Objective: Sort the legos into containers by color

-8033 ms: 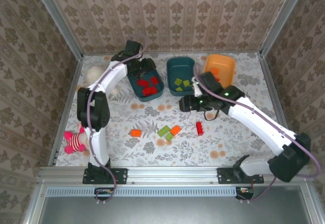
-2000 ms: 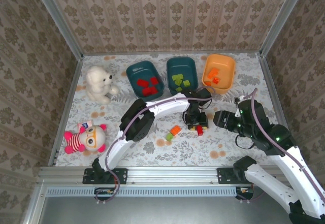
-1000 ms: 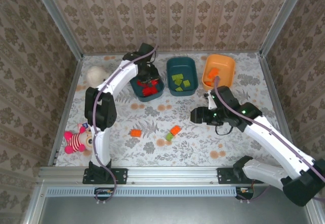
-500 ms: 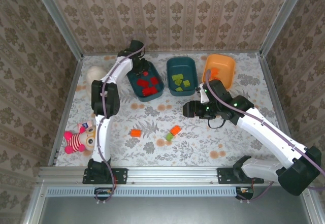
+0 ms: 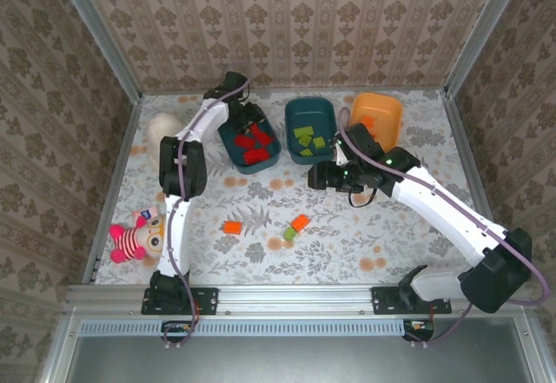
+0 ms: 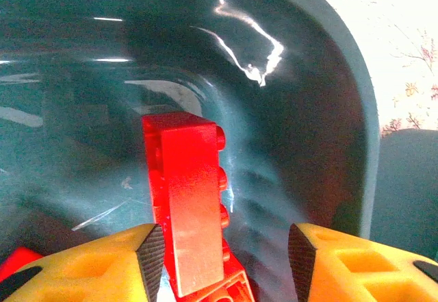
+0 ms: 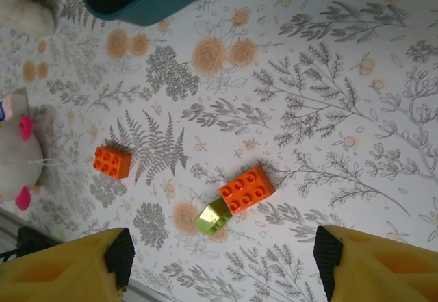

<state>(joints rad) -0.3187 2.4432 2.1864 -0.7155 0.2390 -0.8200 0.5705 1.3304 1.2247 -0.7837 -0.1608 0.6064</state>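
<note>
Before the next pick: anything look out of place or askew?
No mis-sorts stand out. One red brick lies on its side against another in the teal bin, between the left gripper's open fingers. On the table, a green brick lies tilted against an orange brick.

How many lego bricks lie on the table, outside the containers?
3: a lone orange brick, and a second orange brick touching a light green brick. More may be hidden.

A: What's loose?
B: Orange brick (image 7: 112,161) at 9 o'clock. Second orange brick (image 7: 246,190) centre, green brick (image 7: 212,218) touching it at 7 o'clock.
A: Right gripper (image 7: 224,261)?
B: 6 o'clock, fingers spread wide. Teal bin (image 7: 164,4) at 11 o'clock.
</note>
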